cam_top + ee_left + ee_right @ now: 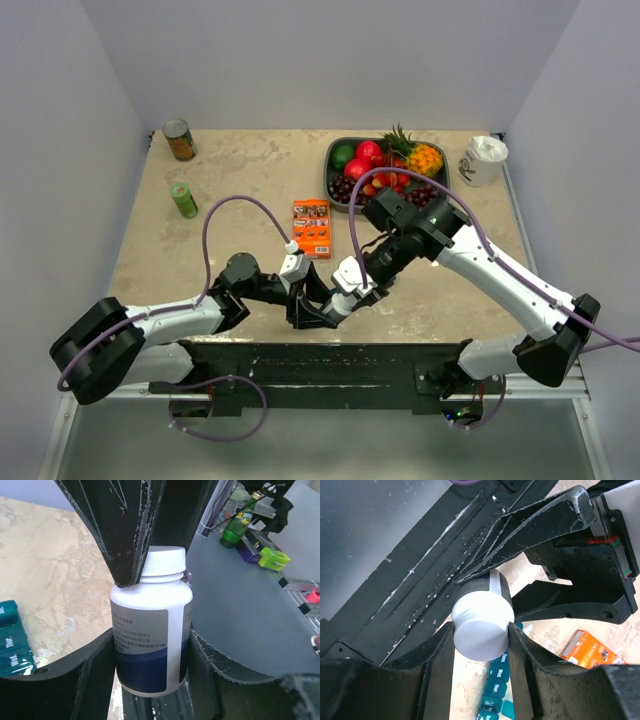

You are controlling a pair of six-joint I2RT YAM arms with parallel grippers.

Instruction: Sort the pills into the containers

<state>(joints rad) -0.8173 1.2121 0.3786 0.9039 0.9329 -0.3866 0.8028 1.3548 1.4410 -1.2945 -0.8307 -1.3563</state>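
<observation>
Teal pill-organiser strip [12, 645] lies on the beige table [200, 265] under the two grippers. In the left wrist view it sits at 9 o'clock of the bottle. In the right wrist view its day-lettered lids [496, 682] show at 6 o'clock, just below the cap. The pills themselves cannot be made out.

In the top view, a tin can [179, 139] stands in the far-left corner at 11 o'clock. A small green bottle [183, 199] is near it at 10 o'clock.

The left gripper [150, 635] reaches in from 8 o'clock and pinches the body of a white bottle [150, 630] with a blue-banded label. One finger [95, 680] presses each side, and the bottle looks upright in the left wrist view.

A flat orange box [312, 227] lies at 12 o'clock of the joined grippers, just beyond them.

The right gripper [480, 630] comes in from 2 o'clock and meets the left one at the near middle of the table. Its fingers [440, 660] are closed on the bottle's white ribbed cap [482, 632], touching it on both sides.

A dark tray of fruit [336, 180] sits at 1 o'clock. A white cup [483, 160] stands in the far-right corner at 2 o'clock.
</observation>
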